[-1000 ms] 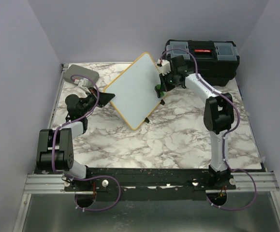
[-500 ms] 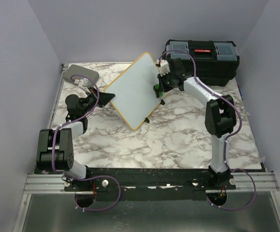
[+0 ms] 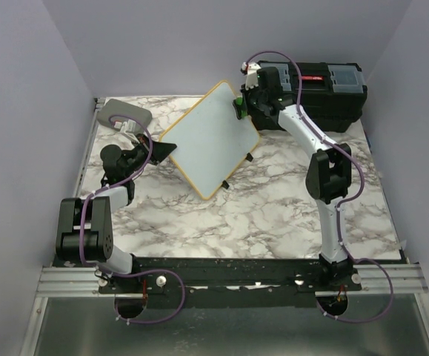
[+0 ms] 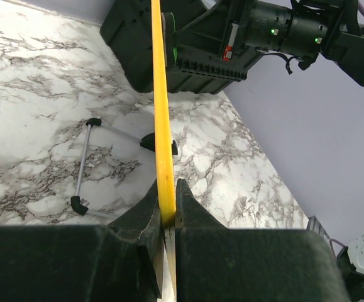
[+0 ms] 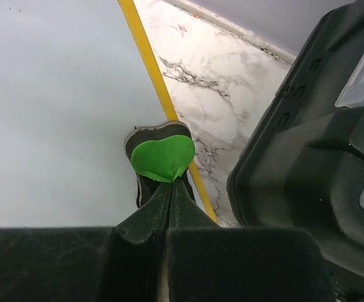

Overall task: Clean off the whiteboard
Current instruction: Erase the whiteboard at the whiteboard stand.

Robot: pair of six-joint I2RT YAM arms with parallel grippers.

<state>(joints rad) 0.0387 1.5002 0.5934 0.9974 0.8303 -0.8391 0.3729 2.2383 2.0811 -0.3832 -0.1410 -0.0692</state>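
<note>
The left gripper (image 4: 167, 214) is clenched on the whiteboard's yellow frame at its left corner. The right gripper (image 5: 169, 185) is pinched tight on a small green heart-shaped eraser (image 5: 163, 157). The marble table (image 3: 258, 215) carries a black toolbox (image 3: 325, 93) at the back right. The whiteboard (image 3: 210, 141) stands tilted at mid-back, turned diamond-wise between the two grippers, its face blank. A grey case (image 3: 125, 115) lies at the back left. The eraser's dark base sits at the board's upper right edge, beside the frame.

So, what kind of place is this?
Probably a robot test cell: a left arm and right arm bolted to a rail at a table, closed in by plain walls.
</note>
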